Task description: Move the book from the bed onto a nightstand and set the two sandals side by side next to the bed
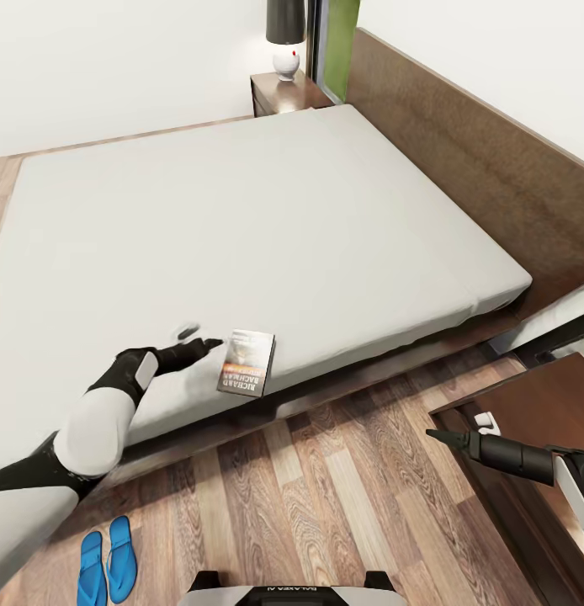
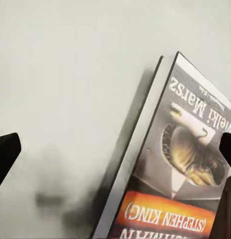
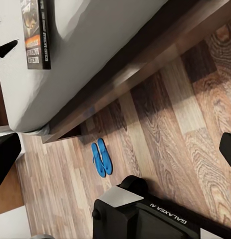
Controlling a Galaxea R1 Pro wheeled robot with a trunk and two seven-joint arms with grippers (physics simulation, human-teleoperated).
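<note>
The book (image 1: pixel 246 363) lies flat on the light-grey mattress of the bed (image 1: pixel 267 210), near its front edge. My left gripper (image 1: pixel 199 337) hovers open just left of it, fingertips close to the book's side. In the left wrist view the book (image 2: pixel 180 164) sits between the spread fingers (image 2: pixel 5 157), toward one side, with nothing clamped. Two blue sandals (image 1: pixel 107 562) lie side by side on the wood floor, a little out from the bed frame; they also show as the sandals (image 3: pixel 101 157). My right gripper (image 1: pixel 448 438) is open over the floor beside the near nightstand (image 1: pixel 536 404).
A second nightstand (image 1: pixel 279 94) with a white-based lamp (image 1: pixel 285 38) stands at the far corner by the headboard (image 1: pixel 477 160). Wood floor (image 1: pixel 326 505) lies between bed and robot base (image 3: pixel 145 214). The right wrist view also catches the book (image 3: pixel 36 32) at the mattress edge.
</note>
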